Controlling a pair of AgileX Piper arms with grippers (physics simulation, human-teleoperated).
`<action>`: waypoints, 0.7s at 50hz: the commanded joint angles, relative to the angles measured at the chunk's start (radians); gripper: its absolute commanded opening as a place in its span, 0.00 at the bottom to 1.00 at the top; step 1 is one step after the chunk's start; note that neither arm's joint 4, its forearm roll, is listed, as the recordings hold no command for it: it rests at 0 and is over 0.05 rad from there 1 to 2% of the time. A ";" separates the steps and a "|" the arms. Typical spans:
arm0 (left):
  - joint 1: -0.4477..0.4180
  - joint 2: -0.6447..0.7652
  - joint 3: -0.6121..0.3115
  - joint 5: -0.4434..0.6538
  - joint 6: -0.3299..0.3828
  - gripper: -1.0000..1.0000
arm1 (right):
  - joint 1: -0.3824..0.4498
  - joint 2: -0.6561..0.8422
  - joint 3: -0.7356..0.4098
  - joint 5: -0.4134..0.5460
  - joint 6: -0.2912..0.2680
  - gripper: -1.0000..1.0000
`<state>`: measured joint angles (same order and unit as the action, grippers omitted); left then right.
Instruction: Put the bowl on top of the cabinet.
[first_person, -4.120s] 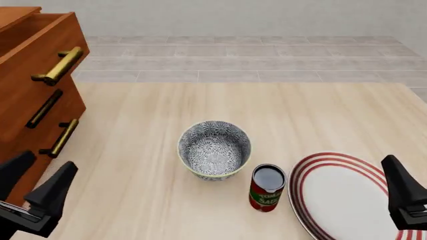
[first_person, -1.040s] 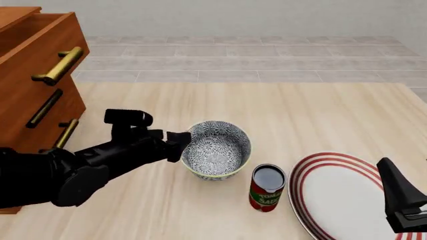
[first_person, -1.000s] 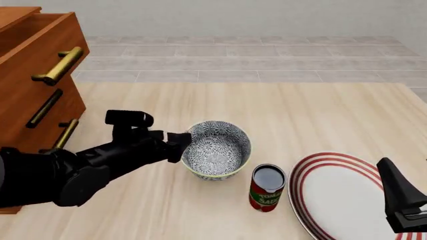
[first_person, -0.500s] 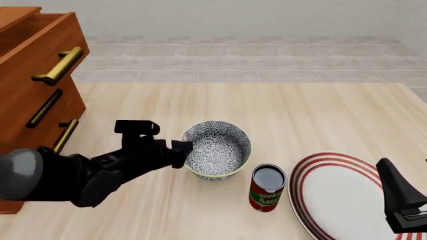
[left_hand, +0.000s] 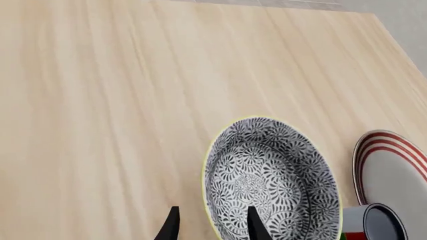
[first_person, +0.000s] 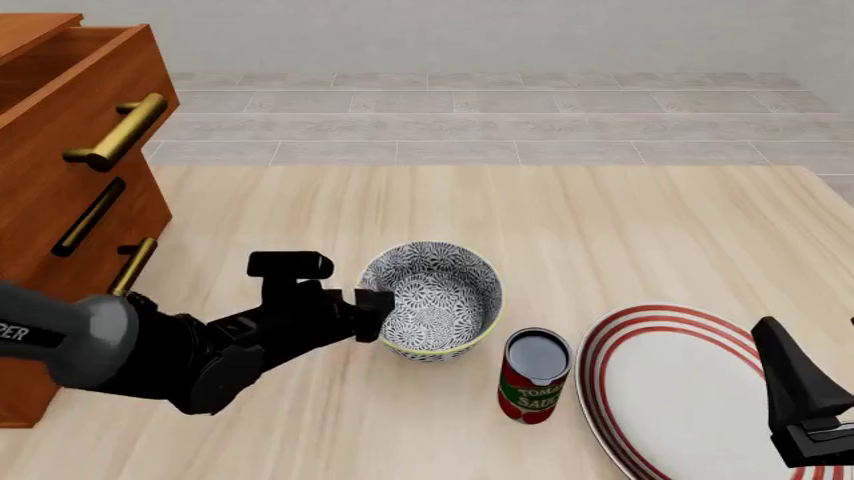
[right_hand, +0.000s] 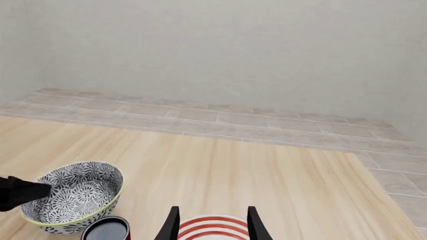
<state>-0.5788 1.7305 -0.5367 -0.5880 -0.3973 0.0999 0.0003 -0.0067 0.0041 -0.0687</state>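
Observation:
The grey-and-white floral bowl (first_person: 434, 298) stands upright on the table, left of centre. My left gripper (first_person: 375, 304) is at its left rim, open. In the left wrist view the bowl (left_hand: 270, 182) fills the middle, and the left gripper (left_hand: 212, 229) straddles the rim, one finger inside and one outside. The reddish-brown cabinet (first_person: 60, 170) stands at the far left, its top mostly out of frame. My right gripper (first_person: 790, 365) hangs open at the lower right over the plate, with nothing between its fingers; it also shows in the right wrist view (right_hand: 212, 226).
A red-labelled can (first_person: 535, 375) stands just right of the bowl, toward the front. A flat white plate with red rings (first_person: 667, 395) lies to the can's right. The cabinet's handles (first_person: 120, 130) stick out toward the table.
My left arm came in from the lower-left corner to the bowl, then crept right and down until its fingers reached the rim. The bowl and the right arm have stayed put.

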 joint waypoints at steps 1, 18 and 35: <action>-0.005 0.036 -0.015 -0.017 -0.012 1.00 | -0.001 0.000 -0.001 0.000 0.000 1.00; -0.006 0.025 -0.026 -0.003 0.010 0.00 | -0.005 0.000 -0.002 0.000 0.002 1.00; 0.027 -0.001 -0.040 0.031 0.021 0.00 | -0.005 0.000 -0.004 0.000 0.005 1.00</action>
<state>-0.5736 1.7482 -0.5705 -0.5785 -0.3952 0.0952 0.0003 -0.0096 0.0043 -0.0655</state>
